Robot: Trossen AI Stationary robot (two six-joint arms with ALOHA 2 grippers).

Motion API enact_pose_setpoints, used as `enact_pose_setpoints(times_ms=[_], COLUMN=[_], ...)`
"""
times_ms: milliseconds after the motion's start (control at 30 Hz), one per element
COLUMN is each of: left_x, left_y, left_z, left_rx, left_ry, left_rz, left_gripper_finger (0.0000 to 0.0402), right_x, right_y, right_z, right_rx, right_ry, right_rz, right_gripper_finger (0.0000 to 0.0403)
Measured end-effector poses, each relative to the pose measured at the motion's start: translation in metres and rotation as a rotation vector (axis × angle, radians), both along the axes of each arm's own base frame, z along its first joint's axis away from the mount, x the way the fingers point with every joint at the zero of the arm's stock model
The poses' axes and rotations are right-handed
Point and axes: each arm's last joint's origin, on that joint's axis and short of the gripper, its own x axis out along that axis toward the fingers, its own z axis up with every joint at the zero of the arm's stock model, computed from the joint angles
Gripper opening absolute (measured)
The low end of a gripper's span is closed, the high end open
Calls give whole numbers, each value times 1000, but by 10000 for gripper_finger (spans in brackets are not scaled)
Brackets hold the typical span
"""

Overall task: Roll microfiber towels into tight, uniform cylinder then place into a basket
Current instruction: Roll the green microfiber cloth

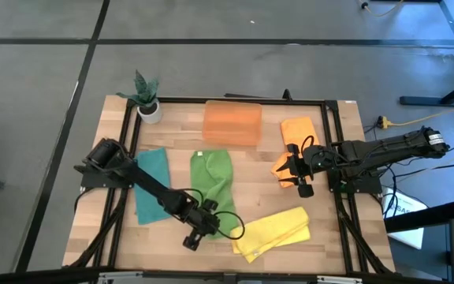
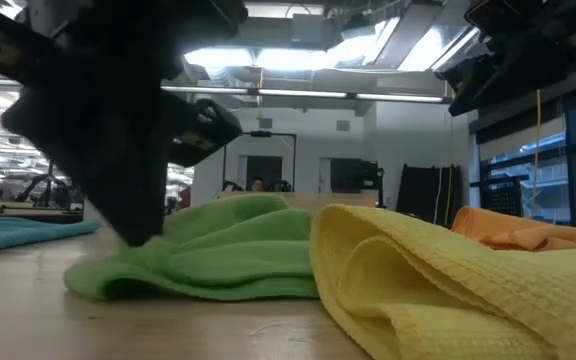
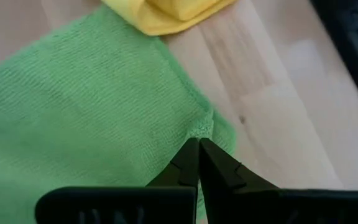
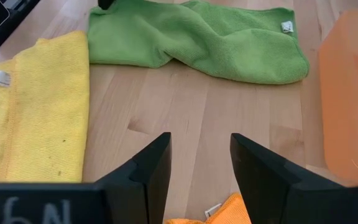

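Your left claw (image 3: 197,152) is pressed together, pinching the near corner of the green towel (image 1: 213,177), which lies mid-tabletop with its long axis running away toward the basket (image 1: 232,121) at the far edge. Your right claw (image 1: 292,175) hangs spread over the orange towel (image 1: 298,138), holding nothing. Count four towels: green, teal (image 1: 151,185), yellow (image 1: 274,231), orange. One basket, no towel in it yet.

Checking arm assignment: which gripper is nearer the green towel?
Left. The left gripper is shut on the green towel at its near corner; the right gripper hovers open over the orange towel.
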Motion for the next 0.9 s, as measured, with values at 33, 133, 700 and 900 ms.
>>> enact_pose_setpoints(times_ms=[33, 133, 700, 900], left_x=[0, 1, 4, 3], left_y=[0, 0, 6, 5], left_z=[-1, -2, -2, -2], left_rx=[-1, 0, -67, -70], left_ry=[1, 3, 35, 39], left_rz=[3, 18, 206, 207], left_gripper_finger=[0, 0, 25, 59], right_x=[0, 0, 0, 0], right_y=[0, 0, 0, 0], right_z=[0, 0, 0, 0], right_rx=[0, 0, 0, 0], right_ry=[0, 0, 0, -1], right_rz=[0, 0, 0, -1], right_gripper_finger=[166, 166, 166, 166])
